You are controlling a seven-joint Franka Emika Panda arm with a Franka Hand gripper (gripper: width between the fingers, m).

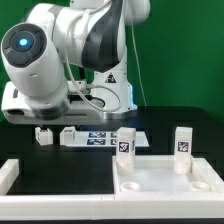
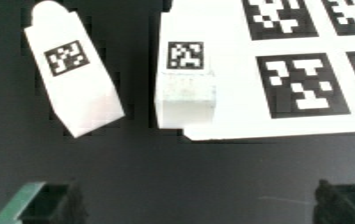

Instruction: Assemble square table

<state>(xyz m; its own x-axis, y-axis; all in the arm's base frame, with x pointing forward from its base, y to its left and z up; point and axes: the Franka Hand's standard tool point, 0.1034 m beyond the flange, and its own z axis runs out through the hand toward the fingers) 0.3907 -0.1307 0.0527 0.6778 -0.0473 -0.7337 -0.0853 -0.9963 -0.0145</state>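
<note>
The white square tabletop (image 1: 160,183) lies at the front of the exterior view's right. Two white tagged legs (image 1: 126,143) (image 1: 182,141) stand upright at its far corners. Two more legs lie loose on the black table. One (image 2: 71,75) (image 1: 45,135) lies apart from the rest. The other (image 2: 188,85) (image 1: 68,133) rests against the end of the marker board (image 2: 289,75) (image 1: 102,138). My gripper (image 2: 195,203) hovers above these two legs, open, with nothing between its dark fingers (image 2: 49,200). In the exterior view it shows below the arm.
A long white L-shaped rail (image 1: 12,176) lies at the front of the exterior view's left. The robot's white base (image 1: 115,87) stands behind the marker board.
</note>
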